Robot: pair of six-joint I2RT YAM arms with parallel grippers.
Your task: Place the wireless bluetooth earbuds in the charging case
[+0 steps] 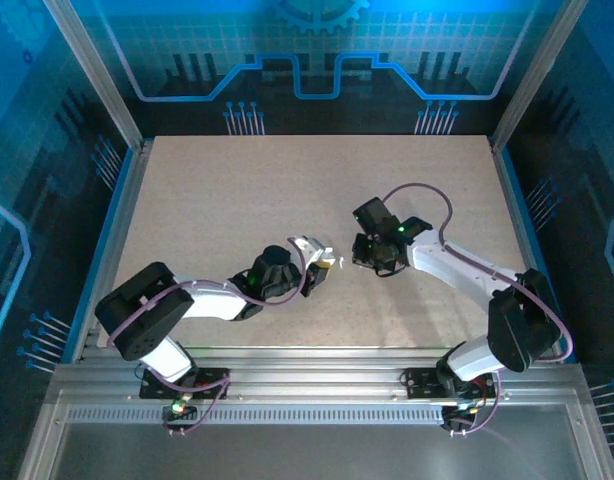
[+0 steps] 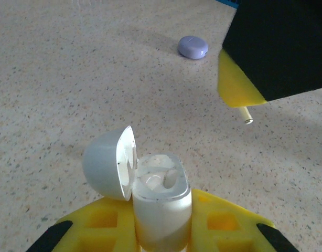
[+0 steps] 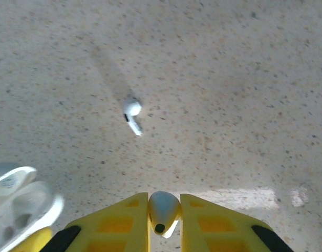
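Risk one, top view: left gripper (image 1: 322, 258) and right gripper (image 1: 367, 262) sit close mid-table, so they could clash on approach. Left wrist: left jaws are clamped on the open charging case (image 2: 161, 194), while the held earbud (image 2: 247, 116) shows just a stem past the right gripper's tip, so it may enter skewed. Right wrist: right jaws pinch that bud's head; spare earbud (image 3: 132, 113) lies loose on the table (image 3: 239, 79).
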